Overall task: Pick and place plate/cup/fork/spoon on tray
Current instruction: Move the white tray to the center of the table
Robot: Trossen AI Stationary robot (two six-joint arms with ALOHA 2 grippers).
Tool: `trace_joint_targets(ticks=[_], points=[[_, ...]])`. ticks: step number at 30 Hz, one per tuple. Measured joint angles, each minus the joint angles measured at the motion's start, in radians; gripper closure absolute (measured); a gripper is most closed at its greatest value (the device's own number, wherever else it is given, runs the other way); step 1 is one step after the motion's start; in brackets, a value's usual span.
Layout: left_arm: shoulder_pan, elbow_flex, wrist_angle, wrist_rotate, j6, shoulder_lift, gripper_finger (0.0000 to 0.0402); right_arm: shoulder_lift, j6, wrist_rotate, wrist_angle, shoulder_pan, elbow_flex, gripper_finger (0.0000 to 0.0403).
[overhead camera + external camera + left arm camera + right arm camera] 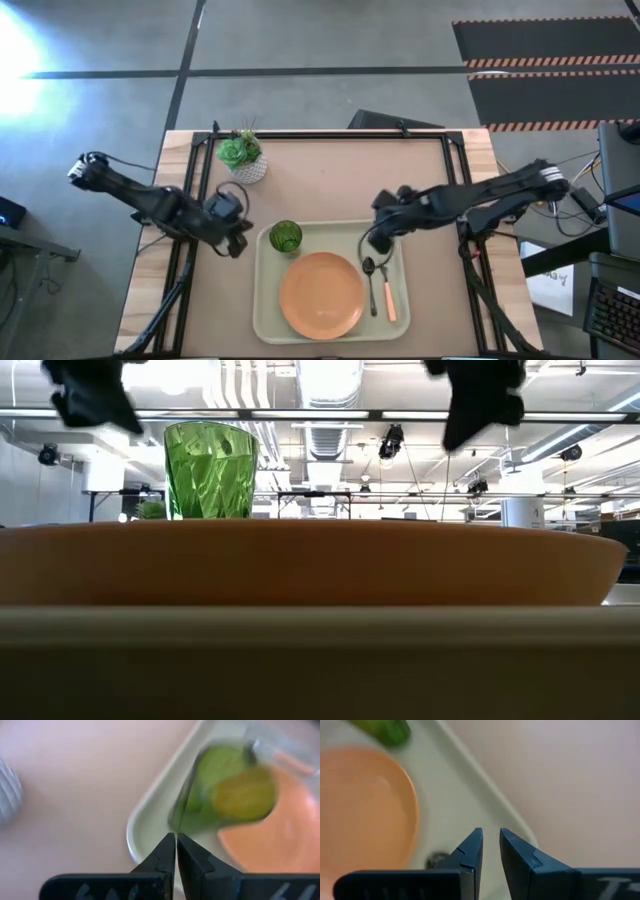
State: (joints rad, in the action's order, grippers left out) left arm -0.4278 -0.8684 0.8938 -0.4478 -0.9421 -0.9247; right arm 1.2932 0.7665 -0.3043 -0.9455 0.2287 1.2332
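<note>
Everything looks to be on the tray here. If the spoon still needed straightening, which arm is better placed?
Probably the right. Its tool hangs just above the spoon and fork at the tray's right side. The left tool sits off the tray's left edge, with the cup and plate between.

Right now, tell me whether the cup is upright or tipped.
Upright. The cup stands with its mouth up on the tray beside the plate; the high view looks down into its open top.
</note>
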Motion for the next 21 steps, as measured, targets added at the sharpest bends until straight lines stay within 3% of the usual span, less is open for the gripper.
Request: trace_joint_targets(ticks=[9, 21], points=[[0.000, -0.133, 0.005, -0.149, 0.199, 0.067, 0.0402, 0.230, -0.026, 0.156, 0.027, -0.008, -0.051, 0.0372], [-0.001, -0.106, 0.006, -0.129, 0.176, 0.036, 0.0402, 0.395, -0.189, 0.210, 0.228, -0.104, -0.062, 0.0394]])
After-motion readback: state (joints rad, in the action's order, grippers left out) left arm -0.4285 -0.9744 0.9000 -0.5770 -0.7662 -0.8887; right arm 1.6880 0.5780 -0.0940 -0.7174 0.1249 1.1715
